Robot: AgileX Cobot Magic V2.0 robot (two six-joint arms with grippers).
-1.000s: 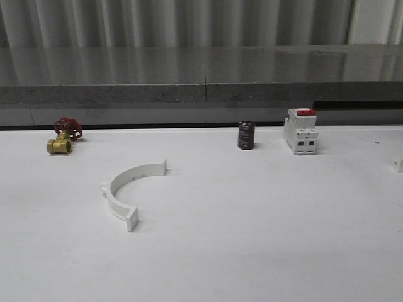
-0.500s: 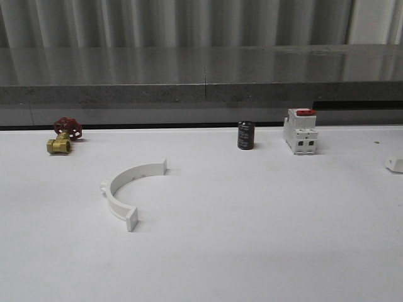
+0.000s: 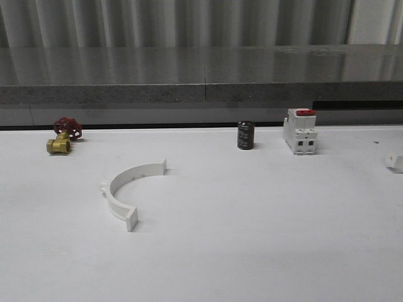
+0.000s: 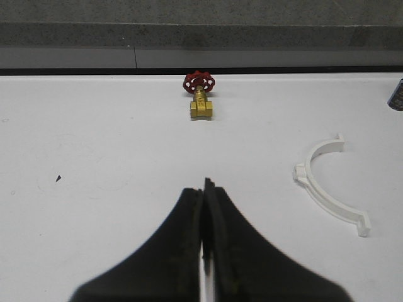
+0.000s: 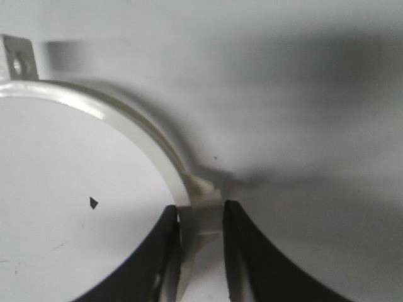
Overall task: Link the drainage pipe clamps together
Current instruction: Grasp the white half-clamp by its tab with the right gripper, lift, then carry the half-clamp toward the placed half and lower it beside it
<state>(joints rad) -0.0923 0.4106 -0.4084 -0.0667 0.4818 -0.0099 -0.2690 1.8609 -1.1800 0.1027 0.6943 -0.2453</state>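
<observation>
One white half-ring drainage pipe clamp point(image 3: 126, 189) lies flat on the table, left of centre, also seen as clamp point(image 4: 327, 182) in the left wrist view. My left gripper point(image 4: 205, 189) hovers shut and empty over bare table, well short of that clamp. The second half-ring clamp point(image 5: 119, 119) sits between the fingers of my right gripper point(image 5: 200, 214), which is shut on its middle tab. Its square end tab point(image 5: 17, 56) sticks out ahead. A small white end of this clamp point(image 3: 395, 162) shows at the right edge of the front view.
A brass valve with a red handwheel point(image 3: 63, 135) stands at the back left. A black cylinder point(image 3: 245, 135) and a white breaker with a red top point(image 3: 300, 131) stand at the back right. A grey ledge point(image 3: 201, 94) runs behind the white table.
The white clamp end at the right edge of the front view has shifted slightly left and up. The clamp lying on the table has not moved.
</observation>
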